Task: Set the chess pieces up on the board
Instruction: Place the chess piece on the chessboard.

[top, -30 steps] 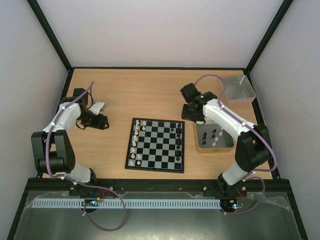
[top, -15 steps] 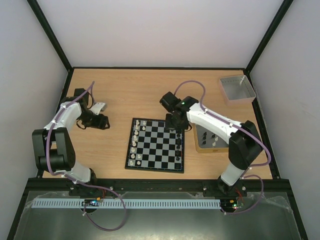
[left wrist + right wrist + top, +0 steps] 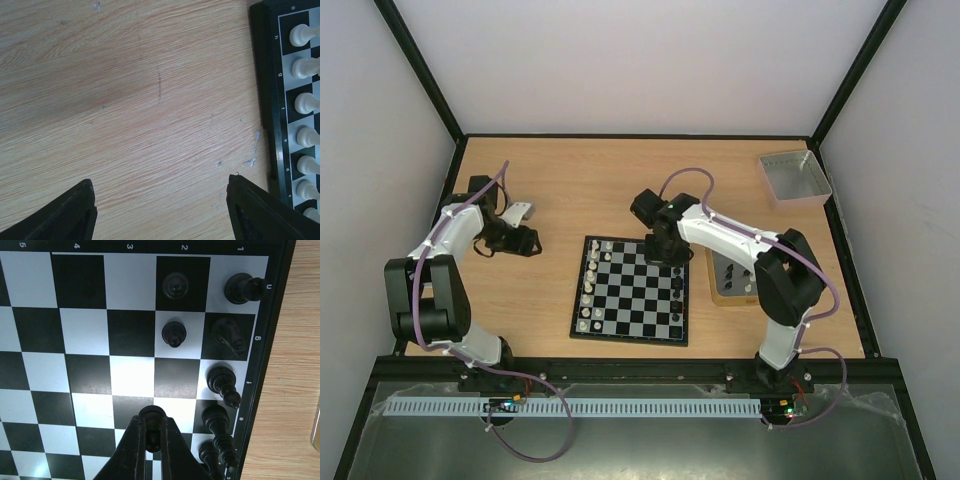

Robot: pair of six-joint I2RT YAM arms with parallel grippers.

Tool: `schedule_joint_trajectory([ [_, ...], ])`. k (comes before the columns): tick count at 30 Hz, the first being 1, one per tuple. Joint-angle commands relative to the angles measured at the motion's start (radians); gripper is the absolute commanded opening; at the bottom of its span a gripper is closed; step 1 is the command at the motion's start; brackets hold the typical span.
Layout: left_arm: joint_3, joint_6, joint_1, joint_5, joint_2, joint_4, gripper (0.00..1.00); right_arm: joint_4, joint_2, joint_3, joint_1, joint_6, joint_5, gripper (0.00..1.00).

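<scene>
The board (image 3: 632,290) lies in the middle of the table. White chess pieces (image 3: 587,290) stand along its left side and black ones (image 3: 677,292) along its right side. My right gripper (image 3: 665,246) hangs over the board's far right part. In the right wrist view it (image 3: 152,422) is shut on a black pawn (image 3: 152,415) above the checks (image 3: 80,330), beside two standing black pawns (image 3: 174,333) and the black back row (image 3: 223,379). My left gripper (image 3: 525,243) is open and empty (image 3: 160,181) over bare wood, left of the board's edge (image 3: 265,100) and its white pieces (image 3: 305,67).
A tan-rimmed tin (image 3: 748,295) holding more pieces stands right of the board, partly hidden by my right arm. A silvery grey tray (image 3: 794,177) sits at the far right corner. Black frame posts and walls bound the table.
My right arm has swung left from over the tin to over the board's far right squares. The left arm has not moved.
</scene>
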Motion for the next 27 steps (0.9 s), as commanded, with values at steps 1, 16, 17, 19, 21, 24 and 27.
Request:
schedule_joint_trajectory([
  [1, -0.019, -0.009, -0.003, 0.02, -0.007, -0.001, 0.71, -0.032, 0.033, 0.031, 0.002, -0.016, 0.012, 0.02],
  [16, -0.022, -0.017, -0.003, 0.024, -0.016, -0.006, 0.71, 0.032, 0.043, -0.042, -0.045, -0.037, -0.012, 0.02],
  [17, -0.021, -0.019, -0.004, 0.025, -0.015, -0.005, 0.71, 0.035, 0.043, -0.046, -0.048, -0.039, -0.013, 0.02],
  [19, -0.02, -0.02, -0.004, 0.025, -0.014, -0.005, 0.71, 0.047, 0.043, -0.056, -0.054, -0.041, -0.019, 0.02],
  [21, -0.02, -0.022, -0.004, 0.026, -0.012, -0.004, 0.71, 0.056, 0.047, -0.062, -0.059, -0.042, -0.023, 0.02],
  [24, -0.02, -0.023, -0.006, 0.026, -0.009, -0.004, 0.71, 0.067, 0.054, -0.065, -0.061, -0.045, -0.03, 0.02],
  [27, -0.022, -0.025, -0.007, 0.024, -0.008, -0.002, 0.71, 0.074, 0.062, -0.066, -0.063, -0.05, -0.033, 0.02],
])
